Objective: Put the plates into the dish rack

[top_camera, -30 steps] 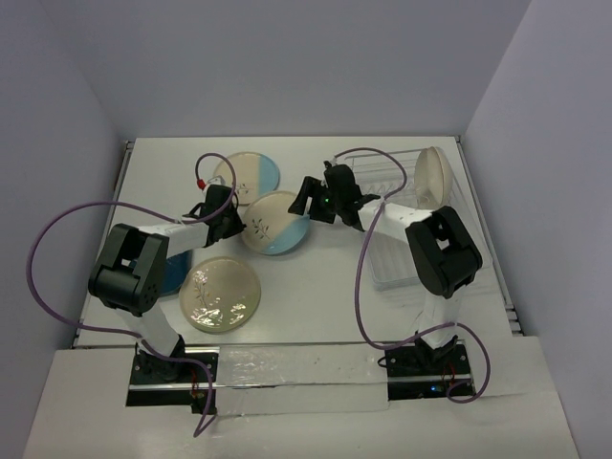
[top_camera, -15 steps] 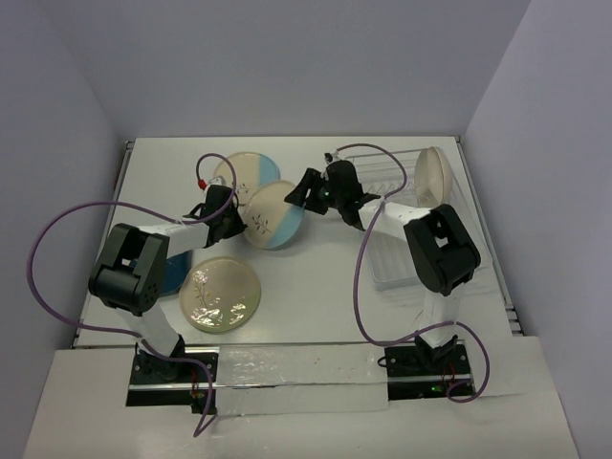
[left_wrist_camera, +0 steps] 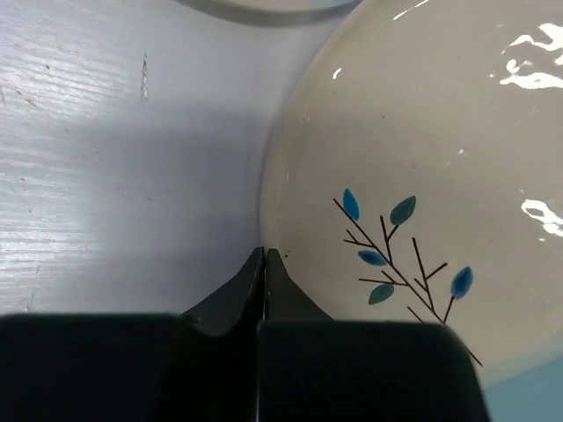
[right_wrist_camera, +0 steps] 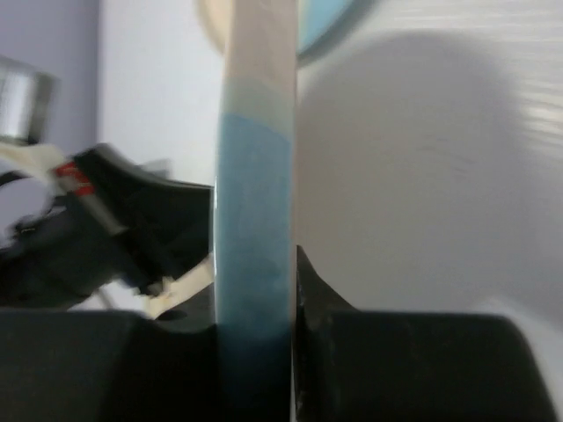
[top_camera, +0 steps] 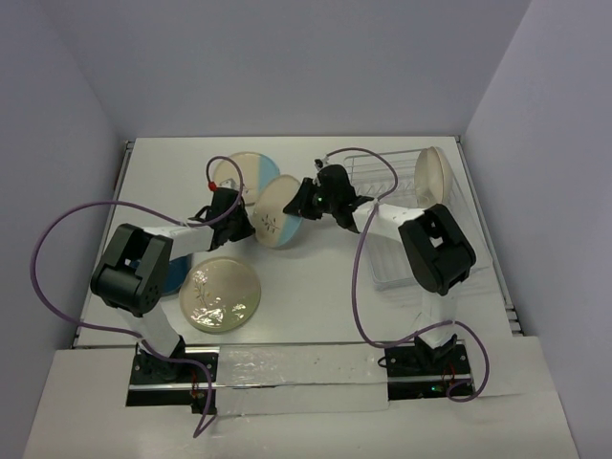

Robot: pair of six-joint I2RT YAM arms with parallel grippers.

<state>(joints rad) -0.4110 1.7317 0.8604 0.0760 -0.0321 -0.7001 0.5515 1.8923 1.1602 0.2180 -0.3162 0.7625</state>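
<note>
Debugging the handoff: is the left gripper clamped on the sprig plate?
No: the left gripper fingers meet with nothing between them, tips beside the sprig plate rim.

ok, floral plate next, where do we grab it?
Probably its rim on the right side: the floral plate lies flat, so only the edge offers a pinch, and the table is bare there, while the left arm crowds its left.

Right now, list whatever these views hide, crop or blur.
- Top view: dark blue plate mostly hidden under the left arm.
- Top view: dish rack partly covered by the right arm.
- Right wrist view: sprig plate edge-on and blurred, its face unseen.
- Left wrist view: that plate cropped by the frame.
</note>
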